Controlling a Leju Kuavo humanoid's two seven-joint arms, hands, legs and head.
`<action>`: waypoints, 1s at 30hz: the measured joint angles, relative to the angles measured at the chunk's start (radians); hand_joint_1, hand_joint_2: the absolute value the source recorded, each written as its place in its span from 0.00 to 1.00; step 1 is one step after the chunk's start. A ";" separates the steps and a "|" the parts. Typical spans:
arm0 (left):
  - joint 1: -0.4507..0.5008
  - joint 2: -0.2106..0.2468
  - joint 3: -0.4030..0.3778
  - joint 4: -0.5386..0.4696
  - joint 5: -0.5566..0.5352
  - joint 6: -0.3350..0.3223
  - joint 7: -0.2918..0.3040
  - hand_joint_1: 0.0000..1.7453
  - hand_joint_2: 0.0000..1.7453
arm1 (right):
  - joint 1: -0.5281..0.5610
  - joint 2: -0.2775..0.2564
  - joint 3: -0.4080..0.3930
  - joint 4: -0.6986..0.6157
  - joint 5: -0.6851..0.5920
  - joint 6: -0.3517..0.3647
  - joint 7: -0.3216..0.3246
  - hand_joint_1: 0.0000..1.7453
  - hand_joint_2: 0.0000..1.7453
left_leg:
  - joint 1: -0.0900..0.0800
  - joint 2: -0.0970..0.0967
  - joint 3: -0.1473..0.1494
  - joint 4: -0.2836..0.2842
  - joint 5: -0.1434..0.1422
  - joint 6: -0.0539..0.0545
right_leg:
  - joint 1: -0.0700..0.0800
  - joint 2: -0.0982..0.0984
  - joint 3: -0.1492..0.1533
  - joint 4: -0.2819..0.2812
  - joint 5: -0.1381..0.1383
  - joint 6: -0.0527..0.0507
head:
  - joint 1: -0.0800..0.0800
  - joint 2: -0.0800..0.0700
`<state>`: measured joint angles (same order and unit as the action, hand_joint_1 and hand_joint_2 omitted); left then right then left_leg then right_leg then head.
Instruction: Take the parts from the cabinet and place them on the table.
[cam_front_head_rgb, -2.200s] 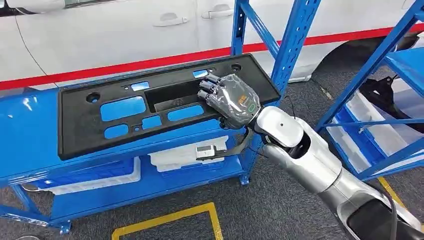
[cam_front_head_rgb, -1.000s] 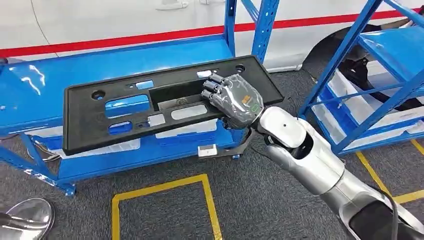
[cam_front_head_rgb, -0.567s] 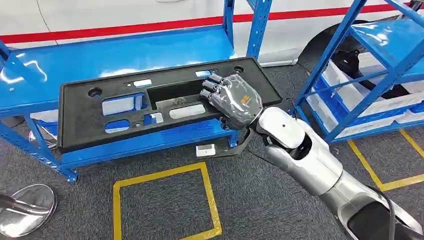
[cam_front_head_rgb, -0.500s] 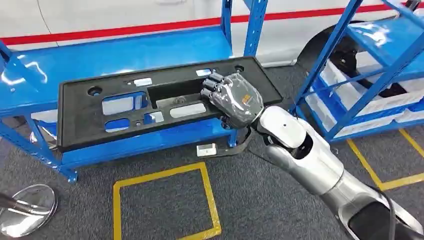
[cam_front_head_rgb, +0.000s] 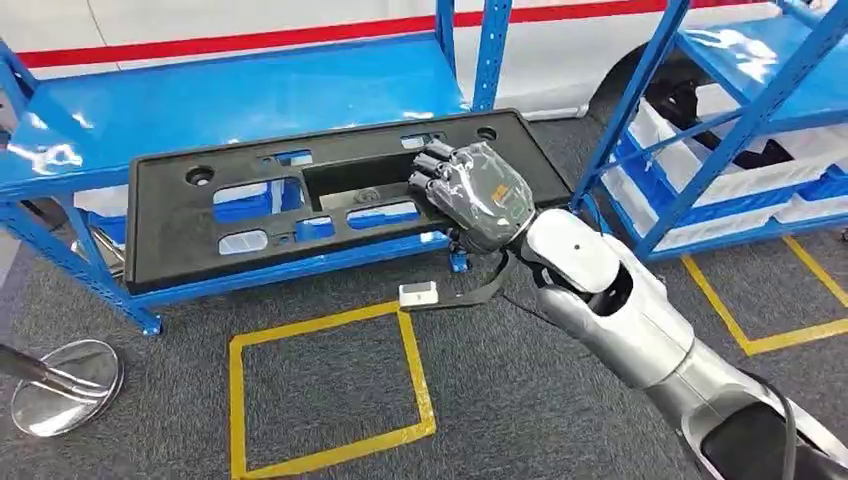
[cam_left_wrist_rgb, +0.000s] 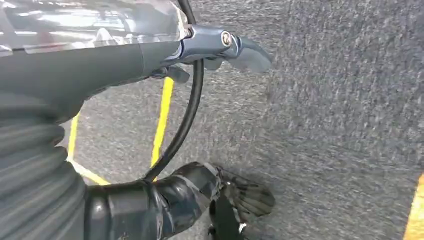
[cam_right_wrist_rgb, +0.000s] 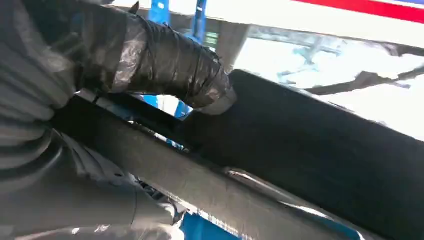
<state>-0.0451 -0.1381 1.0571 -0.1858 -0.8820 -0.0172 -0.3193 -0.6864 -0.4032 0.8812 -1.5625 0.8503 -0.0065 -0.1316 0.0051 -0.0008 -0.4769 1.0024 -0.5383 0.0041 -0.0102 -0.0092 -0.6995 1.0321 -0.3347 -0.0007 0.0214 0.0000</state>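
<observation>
Panel, long black plastic part with cutouts, held in the air over the front edge of the blue shelf, long axis running left-right. Right hand grips it near its right end, fingers over the top, thumb underneath per right wrist view; most of the length sticks out leftward, unsupported. Left hand hangs over grey floor, open and empty. No desk visible. Panel's underside hidden; yellow floor tape below.

No readable text, label, brand or number anywhere (orange and green marks on right hand too blurred).
</observation>
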 joint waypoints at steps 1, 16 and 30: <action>0.000 0.000 0.000 0.000 0.000 0.000 0.000 0.00 1.00 | 0.000 0.000 0.000 0.000 0.000 0.000 0.000 1.00 1.00 | -0.003 0.000 -0.005 0.002 0.007 0.008 | -0.002 0.000 0.001 -0.009 0.013 0.007 | 0.000 0.000; 0.001 -0.006 0.000 0.000 -0.009 0.000 -0.002 0.00 1.00 | 0.004 -0.015 -0.007 -0.003 -0.002 0.000 0.000 1.00 1.00 | 0.005 0.014 -0.178 0.016 0.172 0.004 | 0.015 0.007 0.186 -0.006 -0.177 -0.002 | 0.001 0.000; 0.004 -0.004 0.000 0.000 -0.019 0.003 0.001 0.00 1.00 | 0.017 -0.021 -0.016 -0.008 -0.002 0.000 0.003 1.00 1.00 | 0.007 -0.001 -0.028 0.017 0.018 -0.012 | -0.002 -0.003 0.016 0.008 -0.031 0.007 | 0.002 0.000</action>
<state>-0.0409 -0.1419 1.0571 -0.1858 -0.9010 -0.0141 -0.3182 -0.6695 -0.4242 0.8656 -1.5709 0.8484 -0.0065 -0.1289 0.0122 -0.0021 -0.5047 1.0195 -0.5198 -0.0080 -0.0121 -0.0117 -0.6832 1.0401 -0.3656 0.0067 0.0232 0.0000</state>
